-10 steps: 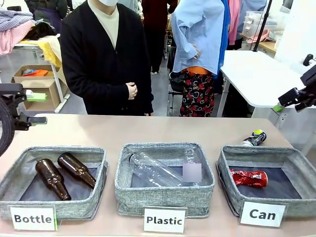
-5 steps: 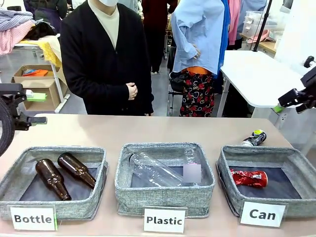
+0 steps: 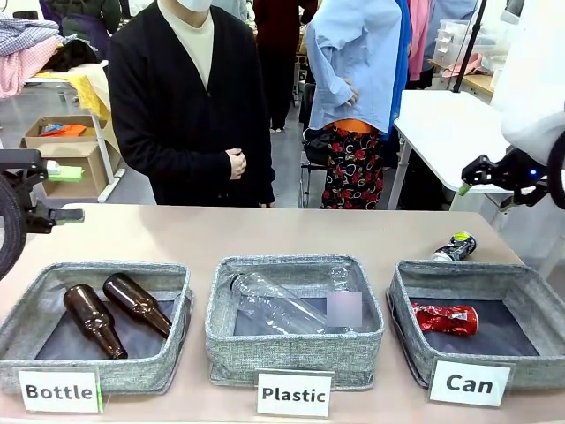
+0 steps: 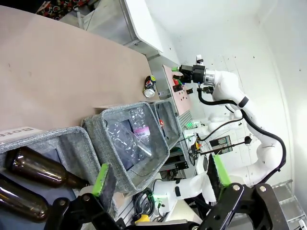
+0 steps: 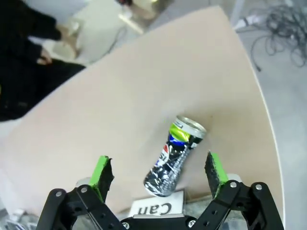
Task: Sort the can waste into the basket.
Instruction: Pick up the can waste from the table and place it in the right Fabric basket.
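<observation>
Black-silver can (image 5: 173, 155) sits just behind the basket (image 3: 408, 287), red can (image 3: 445, 319) inside it, both grippers wide open, right gripper (image 5: 156, 175) above.

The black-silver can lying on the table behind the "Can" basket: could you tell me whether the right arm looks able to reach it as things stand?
Probably yes. The right gripper hangs open above the black-silver can, which lies alone on bare table behind the basket, with nothing between them.
</observation>
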### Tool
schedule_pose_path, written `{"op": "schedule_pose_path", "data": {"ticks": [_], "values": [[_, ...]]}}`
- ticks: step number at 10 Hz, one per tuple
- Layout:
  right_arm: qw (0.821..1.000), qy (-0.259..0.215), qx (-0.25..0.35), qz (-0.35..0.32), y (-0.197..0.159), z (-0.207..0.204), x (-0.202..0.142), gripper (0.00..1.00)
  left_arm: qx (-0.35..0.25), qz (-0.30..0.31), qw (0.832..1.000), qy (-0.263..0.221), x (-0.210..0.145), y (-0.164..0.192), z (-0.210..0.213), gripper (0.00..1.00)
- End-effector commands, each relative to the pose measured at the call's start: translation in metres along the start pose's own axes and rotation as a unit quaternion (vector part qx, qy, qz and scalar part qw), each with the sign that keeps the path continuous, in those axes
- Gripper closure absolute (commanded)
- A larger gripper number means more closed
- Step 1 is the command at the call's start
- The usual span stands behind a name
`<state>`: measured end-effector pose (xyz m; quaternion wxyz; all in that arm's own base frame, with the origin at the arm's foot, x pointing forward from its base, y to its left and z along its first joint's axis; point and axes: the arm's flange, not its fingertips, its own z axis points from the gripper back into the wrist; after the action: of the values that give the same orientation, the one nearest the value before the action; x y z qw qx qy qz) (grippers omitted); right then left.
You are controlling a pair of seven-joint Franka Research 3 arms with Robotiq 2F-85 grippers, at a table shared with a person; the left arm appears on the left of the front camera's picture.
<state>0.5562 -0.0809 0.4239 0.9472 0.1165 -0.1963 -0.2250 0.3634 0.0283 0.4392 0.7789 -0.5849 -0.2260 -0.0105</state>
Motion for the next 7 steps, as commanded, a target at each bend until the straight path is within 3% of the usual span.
{"op": "schedule_pose_path", "data": {"ticks": [1, 5, 7], "values": [[0.998, 0.013, -0.002, -0.061, 0.009, -0.005, 0.015, 0.00, -0.003, -0.005, 1.000, 0.008, 0.001, -0.001, 0.004, 0.00], [0.984, -0.037, -0.041, -0.168, 0.000, -0.017, 0.022, 0.00, -0.003, -0.005, 1.000, 0.008, 0.001, -0.001, 0.004, 0.00], [0.982, -0.050, -0.047, -0.177, -0.006, -0.016, 0.011, 0.00, -0.003, -0.005, 1.000, 0.008, 0.001, -0.001, 0.004, 0.00]]}}
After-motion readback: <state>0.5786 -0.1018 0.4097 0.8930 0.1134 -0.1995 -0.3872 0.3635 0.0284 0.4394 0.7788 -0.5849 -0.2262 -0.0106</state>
